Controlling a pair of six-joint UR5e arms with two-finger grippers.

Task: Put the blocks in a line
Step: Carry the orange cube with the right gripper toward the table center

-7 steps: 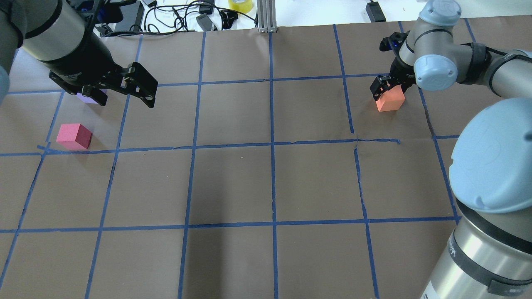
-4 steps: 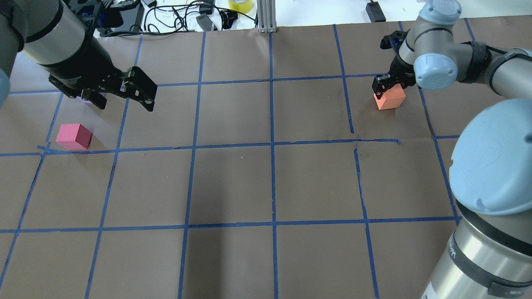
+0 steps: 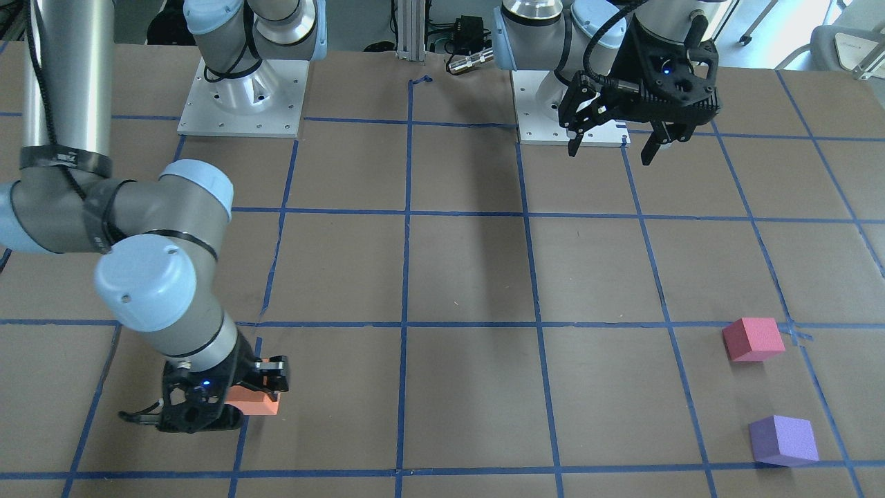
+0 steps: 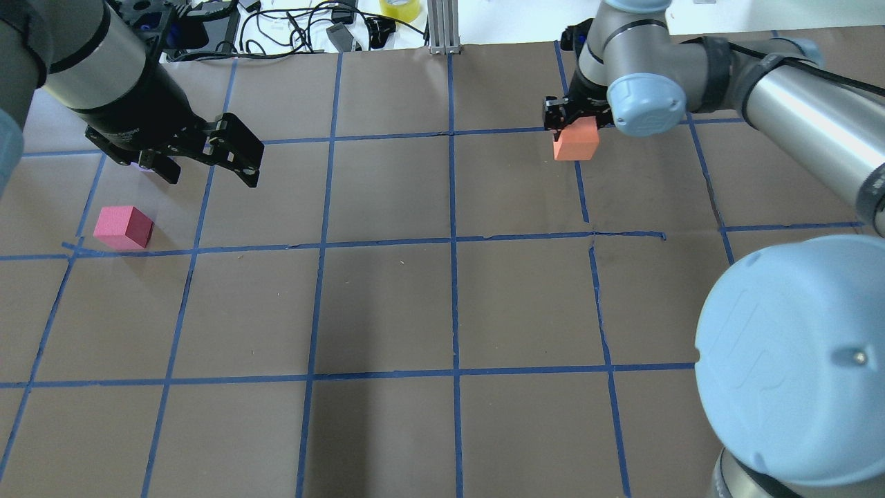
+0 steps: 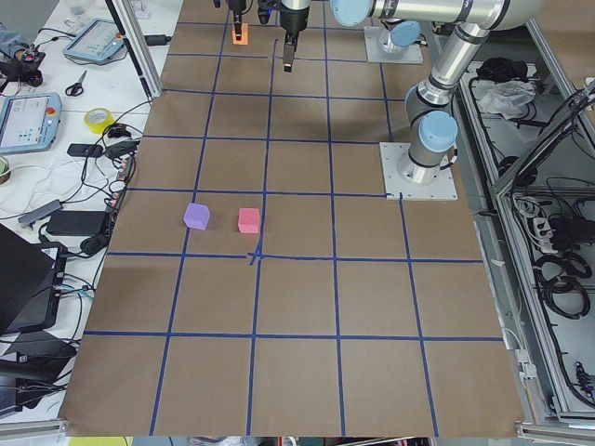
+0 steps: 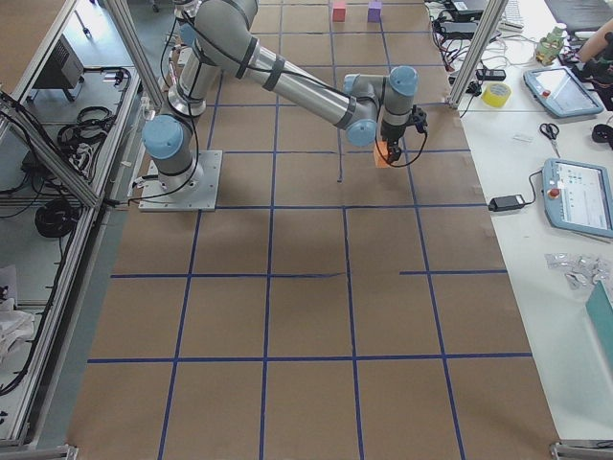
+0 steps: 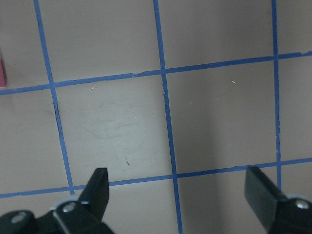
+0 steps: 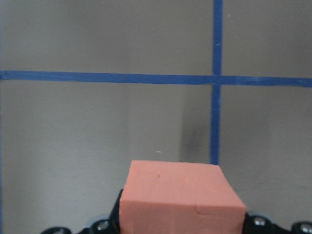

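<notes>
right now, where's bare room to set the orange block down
The middle squares are bare, from the orange block across to the pink block. Crowded only at the robot's left end: pink block, purple block, left gripper nearby.

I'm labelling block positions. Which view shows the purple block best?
The exterior front-facing view: the purple block stands in full sight with nothing in front of it. In the overhead view, the left gripper hides nearly all of it. Both side views show it whole but small, and neither wrist view shows it.
</notes>
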